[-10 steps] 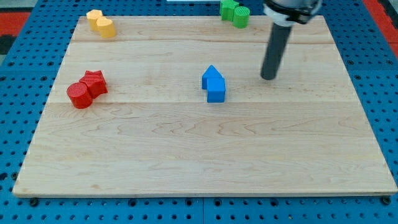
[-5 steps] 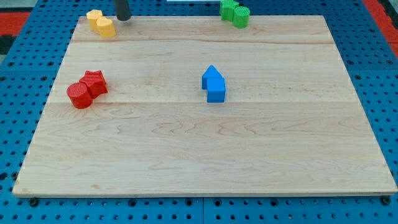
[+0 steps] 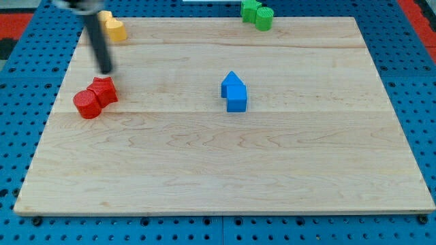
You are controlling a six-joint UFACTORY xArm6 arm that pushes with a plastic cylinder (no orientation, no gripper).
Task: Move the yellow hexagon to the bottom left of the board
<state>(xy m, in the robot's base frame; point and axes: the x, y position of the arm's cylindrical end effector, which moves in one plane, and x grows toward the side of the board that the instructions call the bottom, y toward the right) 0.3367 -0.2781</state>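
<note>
Pale wooden board on blue pegboard table. Red star block touching red cylinder block at view's left; blue blocks mid-board; green blocks at top edge. Yellow hexagon block, partly hidden by dark rod, top left, touching second yellow block; its heading unreadable. My tip between yellow pair and red star, apart from both. No jaws to read.

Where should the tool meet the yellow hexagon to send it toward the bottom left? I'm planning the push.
Press on its upper-right face, coming from the view's top. The yellow hexagon sits at the board's top-left corner, touching a second yellow block. My tip is below both, just above the red blocks, so it must circle round first.
</note>
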